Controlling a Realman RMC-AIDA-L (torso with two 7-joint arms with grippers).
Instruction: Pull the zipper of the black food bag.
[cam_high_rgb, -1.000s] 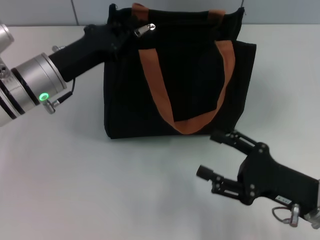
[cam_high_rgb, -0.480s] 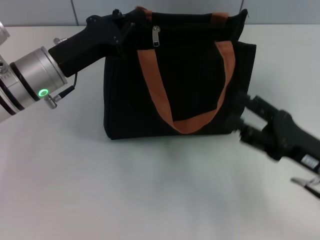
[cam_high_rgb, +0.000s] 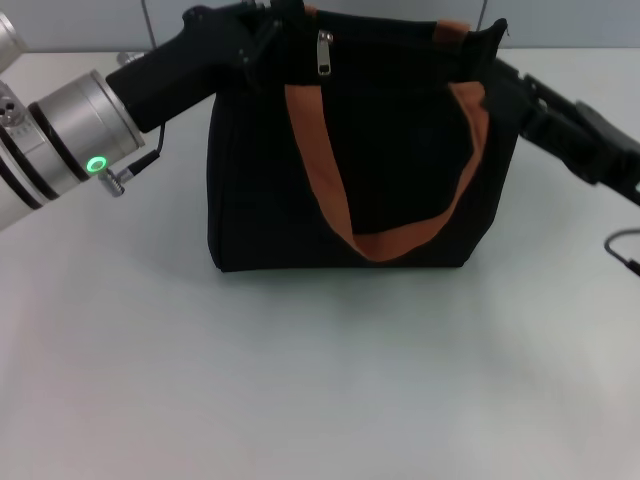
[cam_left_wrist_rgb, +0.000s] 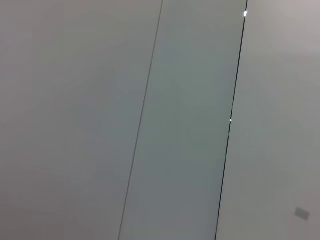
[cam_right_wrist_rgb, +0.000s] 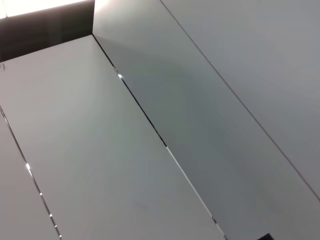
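On table (cam_high_rgb: 300, 400), black food bag (cam_high_rgb: 390, 150) upright, far-centre. Right gripper (cam_high_rgb: 510, 85) jumped from bag's lower right corner up to top right edge; left gripper (cam_high_rgb: 268, 25) shifted slightly higher at top left, beside zipper (cam_high_rgb: 325, 52). Jaws on both: can't tell. Near side wide open.

black food bag (cam_high_rgb: 400, 150) – orange-brown handles (cam_high_rgb: 330, 190); silver zipper (cam_high_rgb: 325, 52); white table (cam_high_rgb: 300, 380)
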